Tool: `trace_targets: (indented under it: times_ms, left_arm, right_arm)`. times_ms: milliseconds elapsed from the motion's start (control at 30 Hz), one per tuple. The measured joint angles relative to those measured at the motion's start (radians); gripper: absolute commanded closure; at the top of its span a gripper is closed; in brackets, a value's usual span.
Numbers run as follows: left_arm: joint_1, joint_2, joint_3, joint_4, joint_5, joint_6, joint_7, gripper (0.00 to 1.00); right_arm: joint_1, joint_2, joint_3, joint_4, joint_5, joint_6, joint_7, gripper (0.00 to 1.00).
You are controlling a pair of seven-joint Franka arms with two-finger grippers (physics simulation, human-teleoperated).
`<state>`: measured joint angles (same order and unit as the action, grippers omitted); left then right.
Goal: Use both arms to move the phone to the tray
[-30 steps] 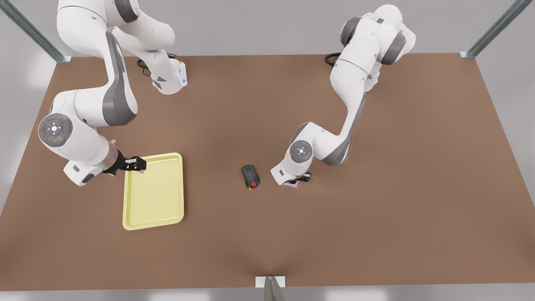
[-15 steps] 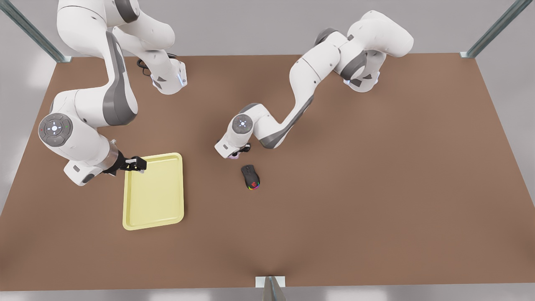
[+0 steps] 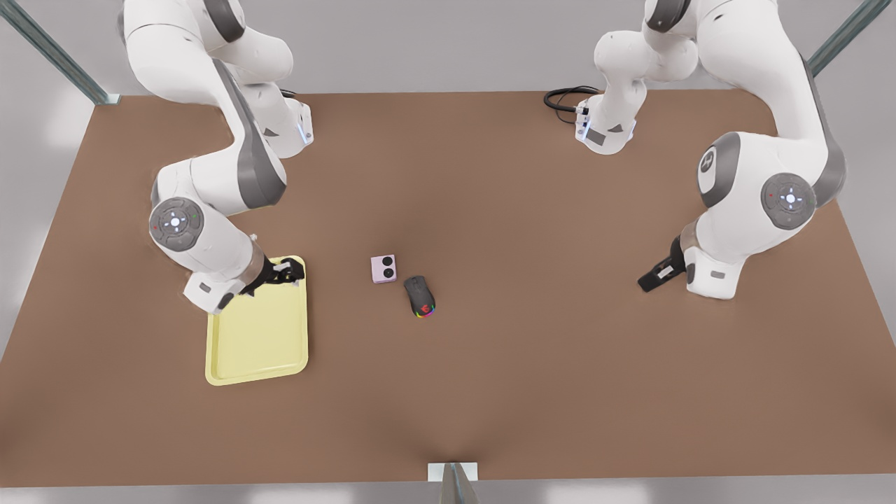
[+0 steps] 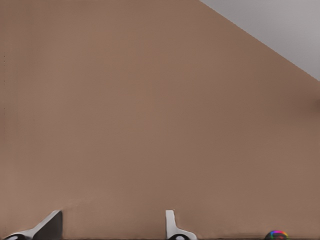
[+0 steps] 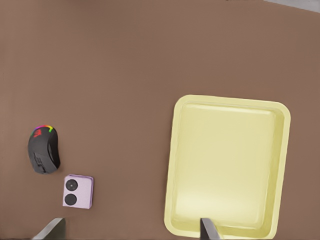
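Your phone (image 3: 383, 269) lies flat on the table (image 3: 560, 385) near its middle, two black circles facing up, and nothing is holding it. It sits just beside the black mouse (image 3: 419, 296) with the rainbow edge, on the side toward the tray (image 3: 257, 364), with a strip of bare table between phone and tray. The tray lies near the table's edge at the front view's left and has nothing lying in it. Your right gripper (image 3: 283, 273) hangs over the tray's far corner, the one nearest the phone; its wrist view shows the fingers (image 5: 207, 229) spread wide with nothing between them. Your left gripper (image 3: 647, 282) is well apart from the phone, near the table's edge at the front view's right, pointing toward the mouse, its fingers (image 4: 172, 227) also parted and holding nothing
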<state>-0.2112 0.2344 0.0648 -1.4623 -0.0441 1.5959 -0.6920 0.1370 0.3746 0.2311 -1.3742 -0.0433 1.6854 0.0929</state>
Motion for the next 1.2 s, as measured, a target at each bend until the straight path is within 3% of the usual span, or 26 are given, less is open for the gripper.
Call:
trace_targets:
  times_ms: [133, 433, 633, 833, 1200]
  left_arm:
    - [-0.018, -0.008, 0.017, 0.047, 0.004, -0.096, 0.122, 0.00]
    - [-0.028, 0.011, -0.001, 0.098, -0.047, -0.183, 0.316, 0.00]
    - [-0.028, 0.015, -0.001, 0.098, -0.051, -0.198, 0.401, 0.00]
    - [-0.028, 0.022, 0.000, 0.098, -0.052, -0.201, 0.462, 0.00]
    - [-0.028, 0.007, -0.002, 0.110, -0.052, -0.203, 0.533, 0.00]
  right_arm:
    - [0.131, 0.041, 0.007, -0.032, -0.003, 0.065, 0.053, 0.00]
    - [0.253, 0.099, 0.008, -0.177, -0.006, 0.227, 0.185, 0.00]
    - [0.250, 0.158, 0.007, -0.263, -0.001, 0.319, 0.263, 0.00]
    - [0.226, 0.117, 0.008, -0.492, 0.000, 0.463, 0.316, 0.00]
    - [0.234, 0.172, 0.008, -0.626, -0.002, 0.750, 0.338, 0.00]
